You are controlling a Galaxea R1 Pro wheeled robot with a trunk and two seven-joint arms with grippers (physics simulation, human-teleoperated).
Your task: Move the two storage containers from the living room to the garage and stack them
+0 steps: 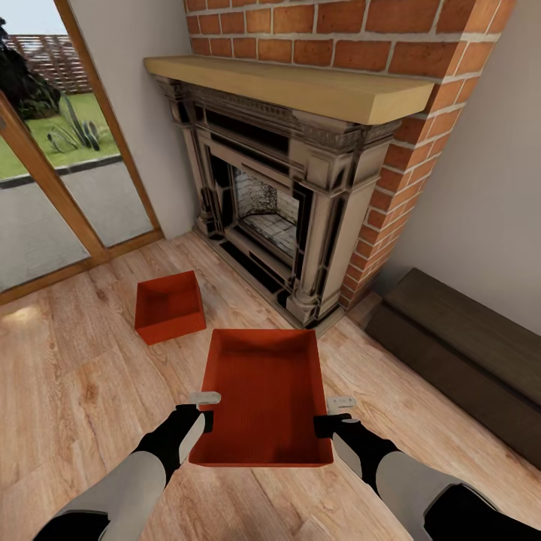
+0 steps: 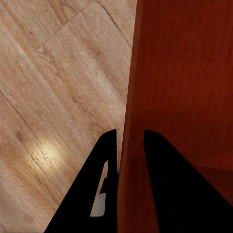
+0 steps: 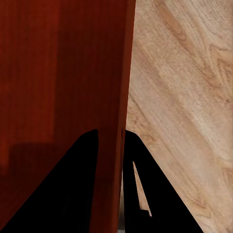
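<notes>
The robot stood in the living room, facing the brick fireplace point(image 1: 293, 203) with its pale wood mantel point(image 1: 300, 86), and held one container point(image 1: 267, 394) between its two arms, above the plank floor point(image 1: 68, 376). The left gripper point(image 1: 201, 409) pinched the box's left wall and the right gripper point(image 1: 338, 415) its right wall, both near the end closest to the robot. In the left wrist view the left gripper point(image 2: 130, 141) was closed narrowly on the thin orange-red wall point(image 2: 127, 116), one dark finger point(image 2: 104, 179) outside over the planks and the other inside the box. The right wrist view showed the same grip mirrored: the right gripper point(image 3: 110, 136) was clamped on the container point(image 3: 63, 82) wall with one finger point(image 3: 73, 189) inside and the other outside above the floor point(image 3: 189, 111). The held box was open-topped and roughly level, its long side running away from the robot toward the hearth. The second container point(image 1: 169, 306) sat on the floor ahead and to the left, apart from the held one, near the fireplace's left foot and turned at a slight angle. Glass doors point(image 1: 52, 150) with wood frames stood at the left, showing grass beyond. A dark brown chest point(image 1: 466, 353) lay along the beige wall point(image 1: 481, 188) on the right, beside the brick column.
</notes>
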